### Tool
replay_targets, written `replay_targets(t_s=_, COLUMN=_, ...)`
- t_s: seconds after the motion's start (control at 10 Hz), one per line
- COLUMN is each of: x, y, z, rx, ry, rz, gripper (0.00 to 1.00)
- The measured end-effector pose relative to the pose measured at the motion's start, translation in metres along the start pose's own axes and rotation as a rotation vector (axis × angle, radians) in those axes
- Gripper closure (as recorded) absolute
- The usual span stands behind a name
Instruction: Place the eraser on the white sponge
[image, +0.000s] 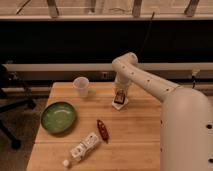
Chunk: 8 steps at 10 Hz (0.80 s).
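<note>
The eraser (119, 97), a small black block with red-orange edges, lies on the white sponge (120, 104) at the far middle of the wooden table (135, 140). My gripper (120, 91) points down right above the eraser, several centimetres clear of its top. The white arm reaches in from the right and bends over the spot.
A translucent white cup (81, 86) stands at the far left. A green bowl (58, 117) sits at the left. A slim dark red pointed object (102, 130) and a white labelled bottle (82, 148) lie near the front. An office chair (10, 107) stands left of the table.
</note>
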Motion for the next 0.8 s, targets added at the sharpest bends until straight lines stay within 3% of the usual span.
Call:
replay_targets(t_s=0.3, x=-0.001, y=0.001, z=-0.005, rx=0.016, ry=-0.003, rz=-0.006, gripper=0.20)
replay_targets(t_s=0.8, x=0.005, y=0.001, z=-0.024, rx=0.046, ry=0.035, rz=-0.014, gripper=0.20)
